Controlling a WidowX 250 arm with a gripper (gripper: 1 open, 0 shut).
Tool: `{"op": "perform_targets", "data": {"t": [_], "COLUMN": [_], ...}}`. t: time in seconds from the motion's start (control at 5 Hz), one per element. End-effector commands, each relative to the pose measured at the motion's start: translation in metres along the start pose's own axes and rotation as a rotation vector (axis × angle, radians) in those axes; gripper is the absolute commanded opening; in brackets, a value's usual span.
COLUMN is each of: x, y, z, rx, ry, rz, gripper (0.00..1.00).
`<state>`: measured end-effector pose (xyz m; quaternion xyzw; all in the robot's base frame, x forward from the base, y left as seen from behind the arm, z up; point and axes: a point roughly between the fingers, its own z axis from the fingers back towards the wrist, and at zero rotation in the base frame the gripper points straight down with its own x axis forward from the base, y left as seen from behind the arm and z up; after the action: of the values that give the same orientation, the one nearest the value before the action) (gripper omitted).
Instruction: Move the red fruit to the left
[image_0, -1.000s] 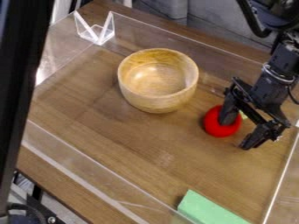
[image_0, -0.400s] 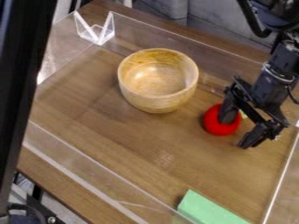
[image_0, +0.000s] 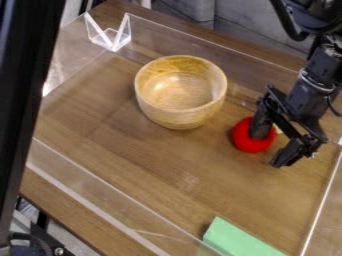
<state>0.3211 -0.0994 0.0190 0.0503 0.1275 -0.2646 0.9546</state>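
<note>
One round, bright red toy fruit (image_0: 250, 138) sits low between the black metal tool's (image_0: 278, 137) wide-open fingers, ungripped as far as shows.

I cannot read any text, label, brand, number or sign from here.
</note>
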Motion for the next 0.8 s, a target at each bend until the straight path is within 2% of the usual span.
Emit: {"op": "perform_targets", "data": {"t": [0.0, 0.2, 0.4, 0.6], "x": [-0.003, -0.004, -0.006, -0.015], "y": [0.022, 0.023, 0.023, 0.025], "z": [-0.006, -0.006, -0.005, 0.012], "rx": [-0.011, -0.012, -0.012, 0.003], "ry": [-0.004, -0.004, -0.006, -0.034], "rz": [-0.001, 0.001, 0.004, 0.027], "gripper": [1.00, 0.00, 0.00, 0.00]}}
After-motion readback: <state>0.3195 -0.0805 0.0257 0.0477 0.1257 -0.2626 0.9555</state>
